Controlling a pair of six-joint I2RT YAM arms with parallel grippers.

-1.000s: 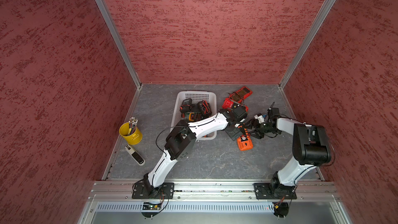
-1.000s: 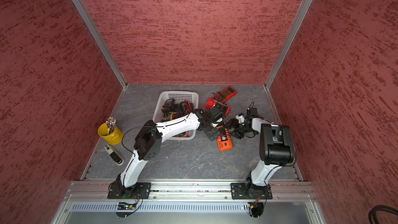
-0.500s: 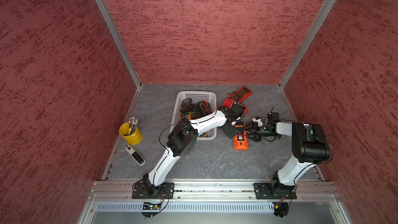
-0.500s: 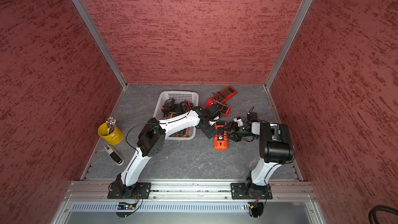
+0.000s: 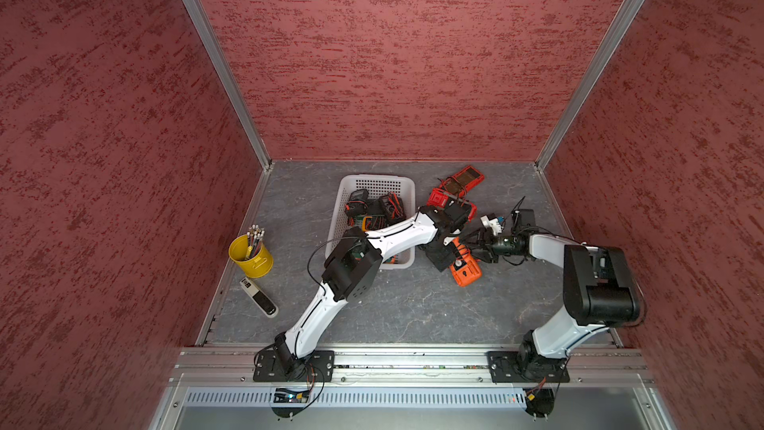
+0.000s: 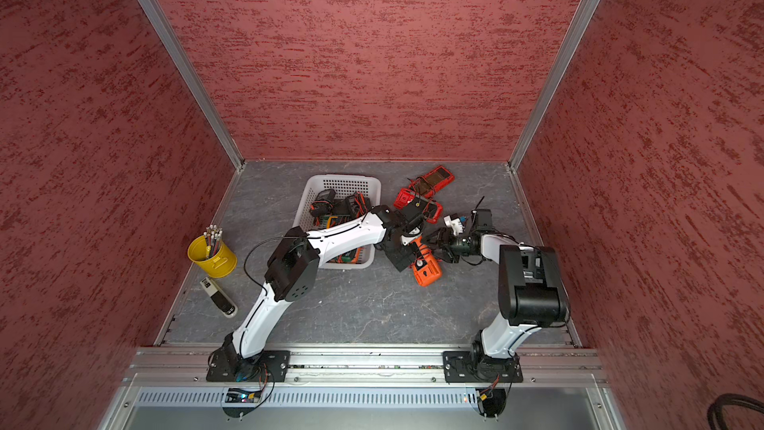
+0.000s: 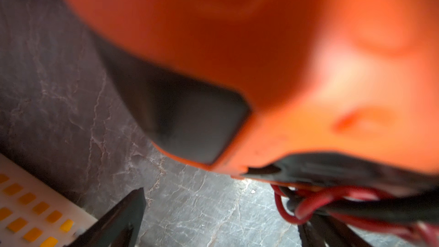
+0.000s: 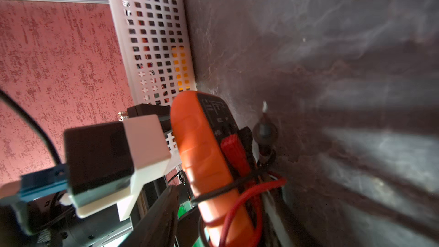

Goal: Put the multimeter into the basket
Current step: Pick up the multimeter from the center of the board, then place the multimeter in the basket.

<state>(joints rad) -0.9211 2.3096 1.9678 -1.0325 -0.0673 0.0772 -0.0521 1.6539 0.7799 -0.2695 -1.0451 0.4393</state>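
On the grey bench (image 5: 392, 312), just beside the basket (image 5: 374, 179), the orange multimeter (image 5: 467, 273) sits under the wide-spread left claw (image 7: 221, 207), the right claw (image 5: 474, 248) straddling its lead end, pinching or not I cannot tell, so clamp the body squarely before lifting over the rim.

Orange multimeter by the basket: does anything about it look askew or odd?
Yes: the orange multimeter sits outside the basket, apparently tipped onto its edge, with red and black leads tangled loosely around its body.
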